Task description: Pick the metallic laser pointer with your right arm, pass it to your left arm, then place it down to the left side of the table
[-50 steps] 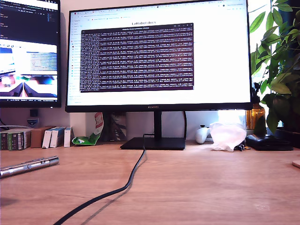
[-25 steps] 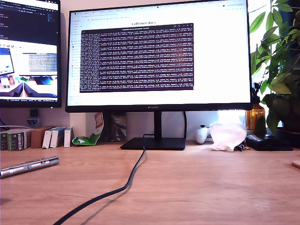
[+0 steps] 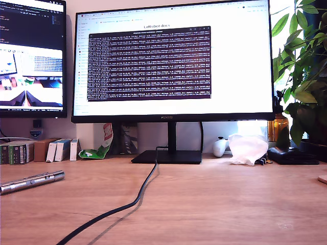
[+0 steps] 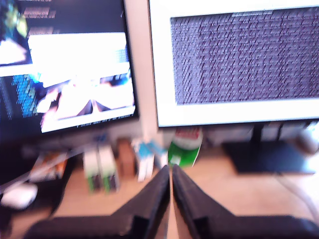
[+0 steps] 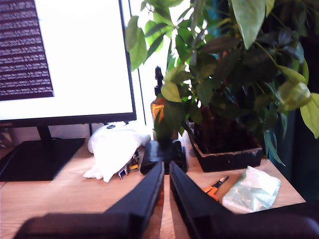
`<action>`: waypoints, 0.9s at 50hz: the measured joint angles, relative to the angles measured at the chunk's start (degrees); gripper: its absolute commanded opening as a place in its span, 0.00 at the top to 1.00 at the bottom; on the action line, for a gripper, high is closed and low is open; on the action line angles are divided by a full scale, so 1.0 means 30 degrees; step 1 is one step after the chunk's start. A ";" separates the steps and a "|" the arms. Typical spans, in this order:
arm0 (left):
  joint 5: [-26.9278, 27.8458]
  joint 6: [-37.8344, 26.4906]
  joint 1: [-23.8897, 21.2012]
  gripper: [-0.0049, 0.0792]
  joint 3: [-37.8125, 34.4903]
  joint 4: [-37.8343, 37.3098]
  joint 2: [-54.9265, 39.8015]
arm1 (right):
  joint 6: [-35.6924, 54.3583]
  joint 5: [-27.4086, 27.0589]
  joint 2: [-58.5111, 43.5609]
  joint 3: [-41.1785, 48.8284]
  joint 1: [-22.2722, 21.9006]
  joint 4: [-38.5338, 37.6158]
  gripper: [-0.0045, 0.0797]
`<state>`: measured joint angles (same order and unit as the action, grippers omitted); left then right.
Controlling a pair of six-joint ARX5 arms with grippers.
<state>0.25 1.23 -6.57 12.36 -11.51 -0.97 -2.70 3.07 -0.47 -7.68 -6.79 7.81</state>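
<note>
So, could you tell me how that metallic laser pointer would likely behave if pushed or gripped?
The metallic laser pointer is a slim cylinder lying flat on the table, so it probably rolls if nudged sideways. Its shiny metal looks rigid and possibly slippery.

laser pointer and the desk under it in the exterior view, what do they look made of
The slim silver ringed laser pointer looks like polished metal: bright highlights run along its barrel and segmented rings. The light-brown wood-grain table looks like wood or a wood-look laminate with a matte finish; grain lines show, but which of the two cannot be told.

second pincer (image 5: 165, 172) closed, empty; plant (image 5: 227, 69) beyond
</note>
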 measured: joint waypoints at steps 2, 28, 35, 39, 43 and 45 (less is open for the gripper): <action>-0.0168 0.0015 -0.0080 0.95 -0.0357 -0.0423 0.0284 | 0.0022 0.0131 0.0000 0.0000 0.0000 0.0138 0.95; -0.1996 -0.0561 -0.0277 0.95 -0.1894 -0.1297 0.0386 | 0.1086 0.0262 0.0000 0.1559 0.0459 0.0794 0.95; -0.2149 -0.0517 -0.0284 0.95 -0.2841 -0.1173 0.0386 | 0.1384 0.0240 0.0000 0.1756 0.0532 0.0918 0.95; -0.2266 -0.0277 -0.0321 0.95 -0.3308 -0.1239 0.0386 | 0.1421 0.0233 0.0000 0.1807 0.0554 0.0882 0.95; -0.2885 -0.0095 -0.0415 0.95 -0.3432 -0.1231 0.0386 | 0.1435 0.0240 0.0000 0.1851 0.0554 0.0852 0.95; -0.3373 -0.0087 -0.0430 0.95 -0.3432 -0.1188 0.0386 | 0.1435 0.0270 0.0000 0.1851 0.0554 0.0874 0.95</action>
<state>-9.87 0.97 -7.86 2.07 -15.07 0.19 1.61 3.88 -0.47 -2.13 -5.13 10.44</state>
